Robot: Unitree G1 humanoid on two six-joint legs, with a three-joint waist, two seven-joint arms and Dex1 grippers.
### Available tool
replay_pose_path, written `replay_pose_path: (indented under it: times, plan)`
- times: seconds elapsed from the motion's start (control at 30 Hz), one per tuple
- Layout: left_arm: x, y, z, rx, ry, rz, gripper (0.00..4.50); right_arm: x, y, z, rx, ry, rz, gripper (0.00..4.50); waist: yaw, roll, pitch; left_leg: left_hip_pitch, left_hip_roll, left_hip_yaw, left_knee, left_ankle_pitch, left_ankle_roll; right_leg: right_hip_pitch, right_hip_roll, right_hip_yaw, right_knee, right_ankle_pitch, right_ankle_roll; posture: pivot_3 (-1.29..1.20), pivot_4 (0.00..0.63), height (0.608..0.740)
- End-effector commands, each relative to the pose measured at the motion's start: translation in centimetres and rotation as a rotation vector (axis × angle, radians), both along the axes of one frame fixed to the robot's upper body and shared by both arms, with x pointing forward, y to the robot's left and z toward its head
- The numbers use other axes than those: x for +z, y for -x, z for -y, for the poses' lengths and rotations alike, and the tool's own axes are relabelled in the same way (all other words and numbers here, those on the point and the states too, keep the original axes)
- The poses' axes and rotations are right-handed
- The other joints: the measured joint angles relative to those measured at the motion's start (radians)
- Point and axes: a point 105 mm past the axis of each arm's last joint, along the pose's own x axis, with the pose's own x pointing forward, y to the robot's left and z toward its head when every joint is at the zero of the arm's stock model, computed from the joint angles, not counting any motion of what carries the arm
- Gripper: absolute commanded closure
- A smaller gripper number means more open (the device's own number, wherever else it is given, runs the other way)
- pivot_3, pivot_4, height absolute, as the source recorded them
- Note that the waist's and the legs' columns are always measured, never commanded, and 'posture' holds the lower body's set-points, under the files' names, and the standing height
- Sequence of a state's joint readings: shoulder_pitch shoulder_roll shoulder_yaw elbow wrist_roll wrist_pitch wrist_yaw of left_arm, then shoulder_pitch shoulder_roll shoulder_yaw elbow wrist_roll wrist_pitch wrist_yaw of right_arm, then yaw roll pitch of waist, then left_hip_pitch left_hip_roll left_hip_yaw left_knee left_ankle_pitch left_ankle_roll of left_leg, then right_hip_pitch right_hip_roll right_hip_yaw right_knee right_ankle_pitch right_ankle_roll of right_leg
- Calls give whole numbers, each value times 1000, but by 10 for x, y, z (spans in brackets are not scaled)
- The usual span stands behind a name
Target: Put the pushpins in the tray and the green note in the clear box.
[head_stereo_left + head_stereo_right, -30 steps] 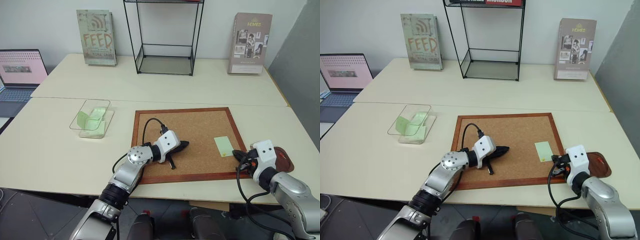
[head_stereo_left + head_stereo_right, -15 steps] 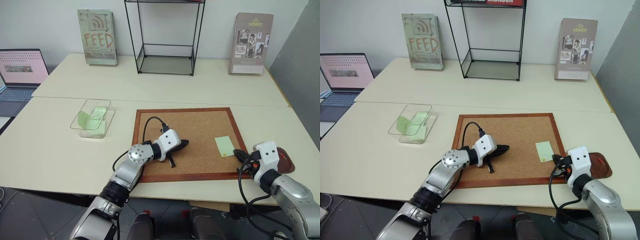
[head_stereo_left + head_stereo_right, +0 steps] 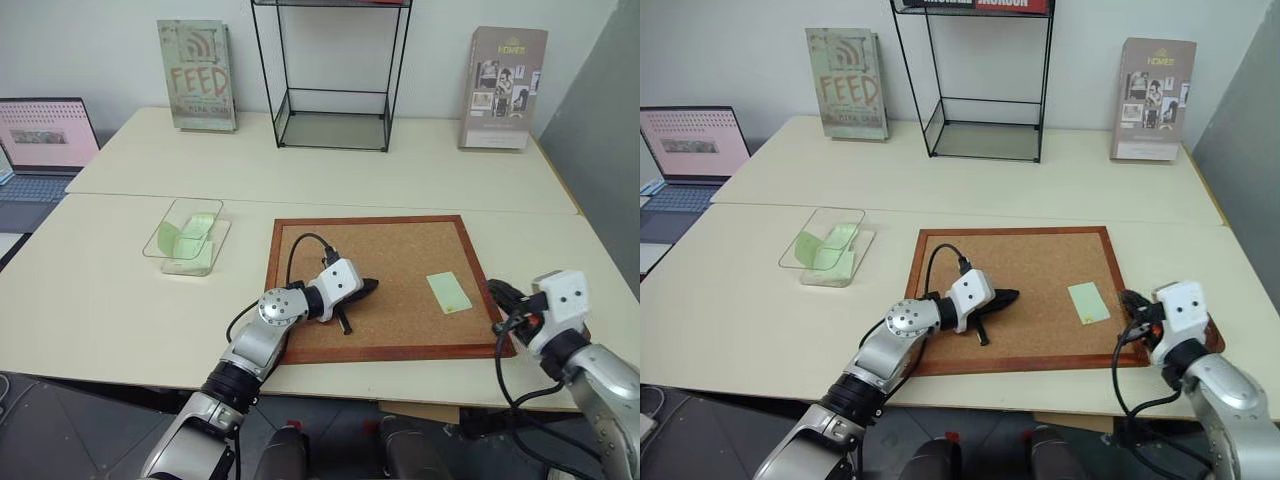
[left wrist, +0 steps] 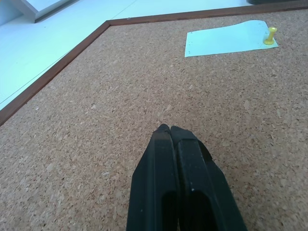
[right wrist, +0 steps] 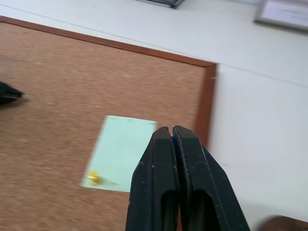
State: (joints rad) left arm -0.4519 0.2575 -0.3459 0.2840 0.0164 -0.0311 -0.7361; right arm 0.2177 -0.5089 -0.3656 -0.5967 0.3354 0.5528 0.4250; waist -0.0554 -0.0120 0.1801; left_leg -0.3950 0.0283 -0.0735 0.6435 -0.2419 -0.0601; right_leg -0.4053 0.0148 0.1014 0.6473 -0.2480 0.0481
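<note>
The green note (image 3: 449, 292) lies flat on the right part of the cork board (image 3: 400, 250), with a yellow pushpin (image 4: 270, 35) stuck in its near corner. My right gripper (image 3: 497, 290) hangs shut above the board's right edge, just right of the note. A speck of blue, seemingly the blue pushpin (image 5: 172, 140), is pinched between its tips. The brown tray (image 3: 1214, 338) peeks out from under that arm. My left gripper (image 3: 372, 286) rests shut and empty on the middle of the board. The clear box (image 3: 187, 236) sits to the left with green slips in it.
A tall black wire stand (image 3: 330, 75) stands at the back centre. A book (image 3: 197, 75) leans against the wall to its left and another (image 3: 504, 88) to its right. A laptop (image 3: 45, 140) sits at the far left. A table seam runs across behind the board.
My right gripper has risen and drifted right, away from the note's near corner, staying shut. The left arm has kept still.
</note>
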Motion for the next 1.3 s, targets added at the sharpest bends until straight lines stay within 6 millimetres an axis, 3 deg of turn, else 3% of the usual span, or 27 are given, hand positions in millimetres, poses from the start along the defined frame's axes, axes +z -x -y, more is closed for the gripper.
replay_pose_path:
  times: [0.03,0.2,0.63,1.1,1.3]
  plan:
    - [-19,2,-7,21,-53,-50,4500,11,11,26,-86,121,17,4471,1,0,0,0,0,0,0,0,0,0,0,0,0,0,0,0,150,740]
    - [-21,4,-4,15,-49,-54,4500,0,23,60,-177,262,-76,4471,2,1,-1,0,0,0,0,0,0,0,0,0,-1,0,0,0,150,740]
    - [-21,5,-5,10,-57,-43,4500,-30,24,82,-143,465,-210,4471,2,-1,0,0,0,1,-1,0,0,0,-1,0,-2,0,0,0,150,740]
    - [-21,6,-5,10,-59,-40,4500,-29,21,80,-145,426,-203,1513,2,-1,1,0,0,1,-1,0,0,0,-1,0,-2,0,0,0,150,740]
    - [-21,5,-5,12,-58,-38,4500,-2,17,62,-123,284,-75,256,1,-1,1,0,0,1,-1,0,0,0,-1,0,-2,0,0,0,150,740]
